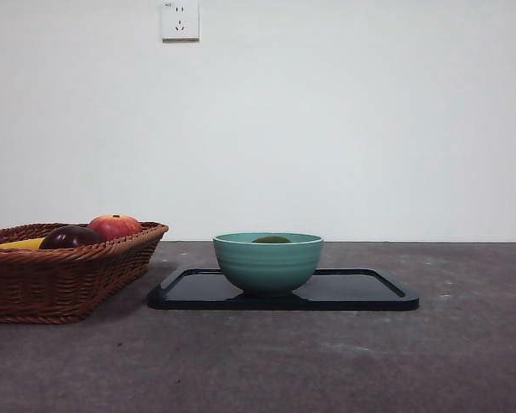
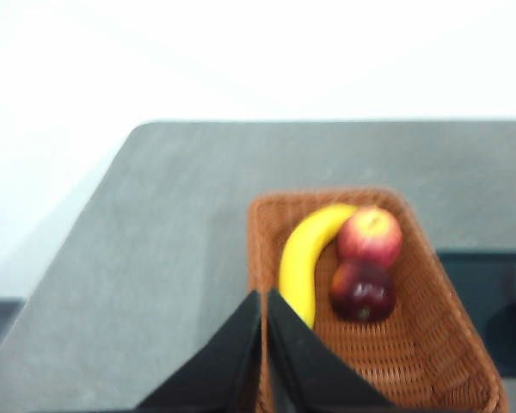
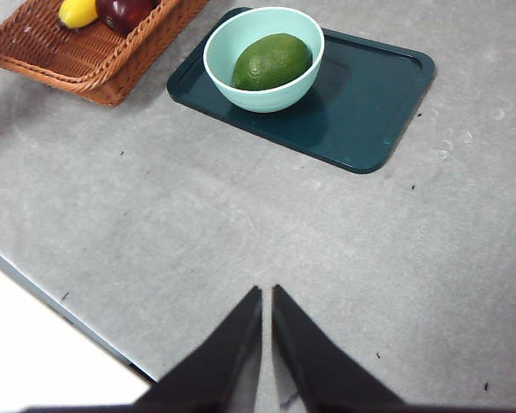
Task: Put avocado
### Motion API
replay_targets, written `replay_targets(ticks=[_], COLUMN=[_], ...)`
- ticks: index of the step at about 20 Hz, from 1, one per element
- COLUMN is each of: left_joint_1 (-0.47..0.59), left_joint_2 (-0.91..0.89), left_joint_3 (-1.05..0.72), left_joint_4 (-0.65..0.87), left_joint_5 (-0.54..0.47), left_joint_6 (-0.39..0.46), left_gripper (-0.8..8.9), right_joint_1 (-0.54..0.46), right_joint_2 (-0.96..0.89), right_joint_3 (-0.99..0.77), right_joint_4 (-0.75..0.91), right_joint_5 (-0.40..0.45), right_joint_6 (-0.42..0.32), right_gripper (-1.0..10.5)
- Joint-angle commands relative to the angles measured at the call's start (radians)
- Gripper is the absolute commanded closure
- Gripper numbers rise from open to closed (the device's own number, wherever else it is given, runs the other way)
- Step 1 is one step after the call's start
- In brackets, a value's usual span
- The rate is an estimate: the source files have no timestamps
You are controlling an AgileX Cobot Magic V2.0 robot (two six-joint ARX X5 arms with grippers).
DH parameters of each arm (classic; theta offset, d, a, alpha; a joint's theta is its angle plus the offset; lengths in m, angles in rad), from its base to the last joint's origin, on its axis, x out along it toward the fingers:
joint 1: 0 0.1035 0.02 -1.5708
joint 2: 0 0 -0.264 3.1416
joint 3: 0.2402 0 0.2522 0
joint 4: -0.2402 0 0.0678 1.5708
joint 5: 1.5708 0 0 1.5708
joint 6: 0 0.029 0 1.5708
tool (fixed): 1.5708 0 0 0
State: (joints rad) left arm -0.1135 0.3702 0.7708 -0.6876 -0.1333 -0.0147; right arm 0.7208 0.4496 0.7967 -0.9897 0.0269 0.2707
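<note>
The olive-green avocado (image 3: 272, 61) lies inside a teal bowl (image 3: 263, 57) that stands on a dark tray (image 3: 361, 103). In the front view only the avocado's top (image 1: 272, 239) peeks above the bowl's rim (image 1: 267, 262). My right gripper (image 3: 267, 294) is shut and empty, held high over bare table well short of the tray. High up and short of the wicker basket's near end hovers my left gripper (image 2: 266, 298), shut, with nothing in it. Neither arm shows in the front view.
The wicker basket (image 1: 64, 275) sits left of the tray (image 1: 361, 297) and holds a yellow banana (image 2: 307, 254), a red-orange apple (image 2: 370, 237) and a dark purple fruit (image 2: 361, 291). A white wall stands behind the table.
</note>
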Motion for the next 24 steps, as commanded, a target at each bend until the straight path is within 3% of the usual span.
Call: replay_targets(ticks=[1, 9, 15, 24], left_joint_1=[0.042, 0.072, 0.076, 0.090], left_joint_2=[-0.020, -0.210, -0.359, -0.367], left_joint_3=[-0.100, -0.526, -0.676, -0.760], left_joint_4=[0.098, 0.444, 0.456, 0.495], left_joint_5=[0.083, 0.139, 0.137, 0.137], left_joint_6=[0.028, 0.025, 0.030, 0.030], left_gripper=[8.04, 8.04, 8.04, 8.04], right_joint_1=[0.010, 0.010, 0.010, 0.010], right_joint_2=[0.004, 0.004, 0.004, 0.004], right_joint_3=[0.009, 0.009, 0.009, 0.009], right_joint_4=[0.010, 0.010, 0.010, 0.011], right_joint_5=[0.000, 0.000, 0.000, 0.000], right_joint_6=[0.010, 0.010, 0.010, 0.010], right_gripper=[9.3, 9.3, 9.3, 9.3])
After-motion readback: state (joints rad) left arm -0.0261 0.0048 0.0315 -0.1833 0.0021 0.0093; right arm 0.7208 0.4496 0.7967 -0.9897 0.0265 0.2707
